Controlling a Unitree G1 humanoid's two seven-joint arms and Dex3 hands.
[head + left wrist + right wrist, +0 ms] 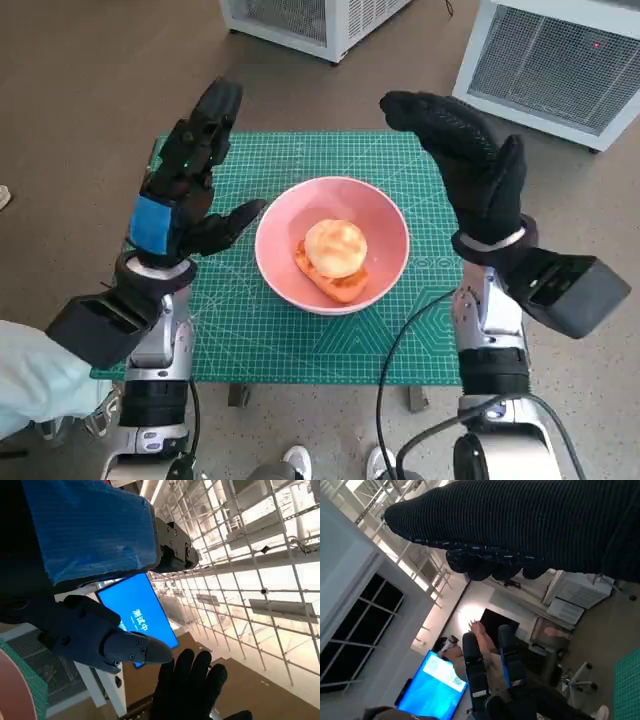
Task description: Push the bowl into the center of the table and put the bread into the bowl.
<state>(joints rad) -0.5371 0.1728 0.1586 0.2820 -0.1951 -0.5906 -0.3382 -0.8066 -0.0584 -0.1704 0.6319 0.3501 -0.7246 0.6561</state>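
Observation:
A pink bowl (pixel 385 228) sits near the middle of the green cutting mat (pixel 250 325) in the head view. Inside it lie a round pale bun (pixel 335 246) and an orange piece of bread (pixel 335 285) under it. My left hand (pixel 180 195) is raised above the mat to the left of the bowl, fingers spread and holding nothing. My right hand (pixel 470 165) is lifted to the right of the bowl, fingers apart and empty. The left wrist view shows my left hand (pixel 95 545) and the gloved right hand (pixel 187 687) beyond it. The glove (pixel 530 525) spans the right wrist view.
White slatted units (pixel 560 50) stand on the floor beyond the table, another (pixel 310 20) at the back centre. A blue screen (pixel 137 615) and a person (pixel 480 645) standing by a screen show in the wrist views. Feet (pixel 300 462) are below the table's near edge.

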